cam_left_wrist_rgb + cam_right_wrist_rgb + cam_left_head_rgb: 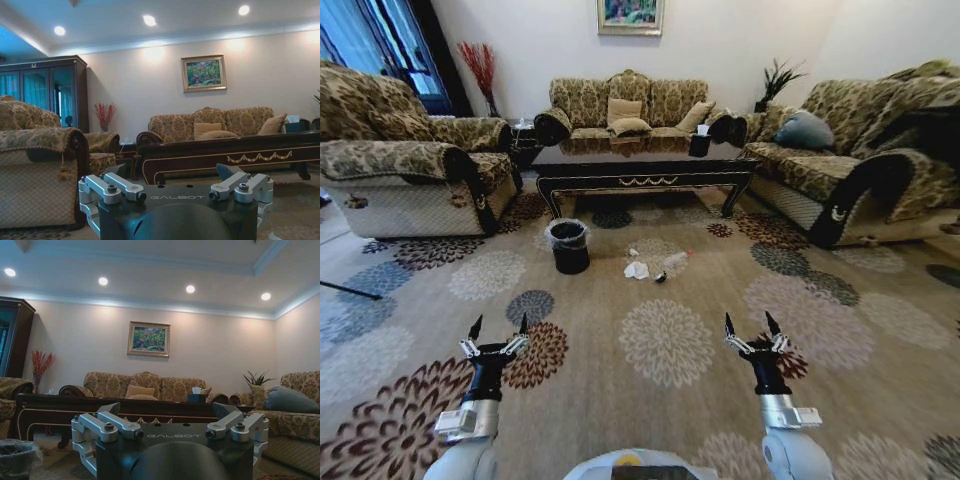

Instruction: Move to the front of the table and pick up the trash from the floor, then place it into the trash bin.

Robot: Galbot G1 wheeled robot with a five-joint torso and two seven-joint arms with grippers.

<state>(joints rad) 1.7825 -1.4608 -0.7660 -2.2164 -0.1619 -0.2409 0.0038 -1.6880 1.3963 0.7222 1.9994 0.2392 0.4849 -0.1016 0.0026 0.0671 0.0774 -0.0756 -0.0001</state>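
Your trash [653, 265] lies on the floor just in front of the counter [645, 170]: crumpled white paper [637, 269], a small dark round bit [660, 277] beside it, and a clear plastic bottle [674, 262] with a red cap. The bottle lies on its side, its long axis slanting from near the paper up toward the counter's right leg, cap end farther from you. The trash bin [569, 246], black with a grey liner over its rim, stands upright just left of the paper. You are on a beige carpet [620, 340] patterned with large flowers, with patterned sofas on three sides and a framed painting [630, 15] on the far wall. Your left end effector [499, 327] and right end effector [752, 326] hover well above the carpet, well short of the trash, both with fingers spread apart and gripping nothing.
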